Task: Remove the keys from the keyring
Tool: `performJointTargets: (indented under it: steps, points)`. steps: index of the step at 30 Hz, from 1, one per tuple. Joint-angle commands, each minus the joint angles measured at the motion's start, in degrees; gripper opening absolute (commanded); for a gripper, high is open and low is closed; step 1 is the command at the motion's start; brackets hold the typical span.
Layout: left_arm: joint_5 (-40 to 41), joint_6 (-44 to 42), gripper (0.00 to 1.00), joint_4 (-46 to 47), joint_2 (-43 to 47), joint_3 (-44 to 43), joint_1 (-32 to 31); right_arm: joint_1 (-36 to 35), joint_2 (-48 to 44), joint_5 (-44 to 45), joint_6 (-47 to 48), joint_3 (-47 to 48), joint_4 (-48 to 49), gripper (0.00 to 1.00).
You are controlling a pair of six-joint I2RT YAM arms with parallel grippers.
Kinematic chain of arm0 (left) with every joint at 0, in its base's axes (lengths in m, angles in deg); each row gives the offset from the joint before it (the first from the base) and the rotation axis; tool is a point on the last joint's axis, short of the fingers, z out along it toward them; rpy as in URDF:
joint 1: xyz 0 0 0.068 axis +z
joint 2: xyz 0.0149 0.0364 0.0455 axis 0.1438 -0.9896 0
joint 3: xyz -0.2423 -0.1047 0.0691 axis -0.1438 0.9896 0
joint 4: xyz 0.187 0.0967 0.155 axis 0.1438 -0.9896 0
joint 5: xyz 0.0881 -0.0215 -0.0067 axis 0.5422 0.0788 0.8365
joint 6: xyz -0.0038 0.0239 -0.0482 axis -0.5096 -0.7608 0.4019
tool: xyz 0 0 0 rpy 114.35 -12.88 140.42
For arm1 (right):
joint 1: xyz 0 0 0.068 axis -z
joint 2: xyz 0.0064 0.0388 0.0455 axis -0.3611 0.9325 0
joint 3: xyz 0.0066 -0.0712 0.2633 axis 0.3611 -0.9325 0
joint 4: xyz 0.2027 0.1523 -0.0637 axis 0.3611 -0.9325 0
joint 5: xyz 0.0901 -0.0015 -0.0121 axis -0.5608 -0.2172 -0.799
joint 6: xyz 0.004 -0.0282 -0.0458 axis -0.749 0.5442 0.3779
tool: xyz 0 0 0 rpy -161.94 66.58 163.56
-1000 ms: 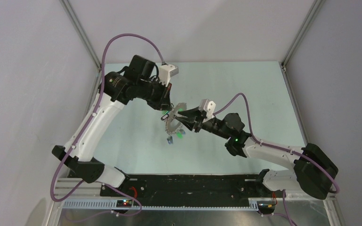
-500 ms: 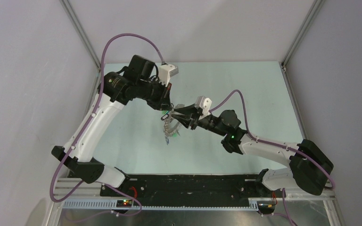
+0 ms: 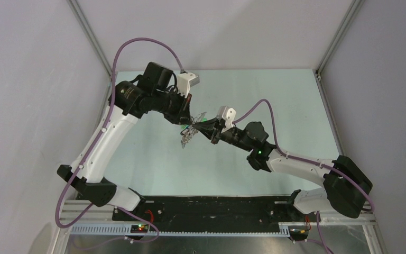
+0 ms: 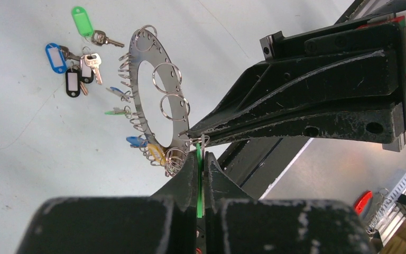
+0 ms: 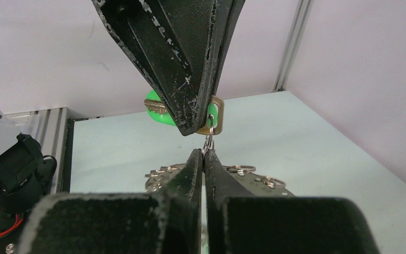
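The keyring (image 4: 150, 79), a flat grey disc with small split rings and several tagged keys round its rim, hangs in the air between both grippers; it also shows in the top view (image 3: 189, 135). My left gripper (image 4: 201, 154) is shut on a green-tagged key (image 5: 214, 117) still linked to the disc by a small split ring (image 5: 208, 142). My right gripper (image 5: 204, 153) is shut on the keyring's edge at that split ring, tip to tip with the left gripper (image 5: 198, 129). In the top view the two grippers meet (image 3: 195, 124).
Loose keys lie on the pale green table (image 4: 26, 148): a green-tagged one (image 4: 83, 22), a blue-tagged one (image 4: 56, 57) and a black-tagged one (image 4: 73, 83). Grey walls and metal posts enclose the table on three sides.
My right gripper has closed on the keyring's edge, next to the left gripper. The disc has tilted from face-on to nearly edge-on in the top view. The left arm has barely moved.
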Motion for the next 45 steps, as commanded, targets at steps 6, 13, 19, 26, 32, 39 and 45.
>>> performJointTargets:
  steps: [6,13,19,26,32,39,45]
  points:
    - [-3.1,0.1,0.0,2.3,1.5,0.6,2.1,-0.6,-8.9,-1.4,2.6,-0.1,1.0,0.0]
    - [-7.7,0.2,0.0,3.8,-0.1,4.3,1.6,-0.5,-9.9,-2.8,3.4,-0.1,2.6,0.0]
    - [-3.1,0.2,0.0,5.6,1.7,5.7,2.1,0.1,-13.0,1.1,3.3,-0.7,-3.3,0.0]
    - [3.0,3.5,0.0,18.3,1.6,17.7,4.0,2.8,-23.1,11.3,3.0,-1.7,-18.7,0.0]
    - [12.1,7.3,0.0,32.9,-5.2,21.7,5.4,7.0,-31.2,17.6,3.0,-1.7,-33.8,0.0]
    - [14.6,11.0,0.01,46.4,-16.3,24.2,7.1,14.7,-32.6,21.4,0.6,-1.7,-41.1,0.0]
    - [15.2,13.1,0.05,52.4,-23.5,25.4,8.0,20.4,-32.5,23.1,-2.4,-1.6,-44.7,0.0]
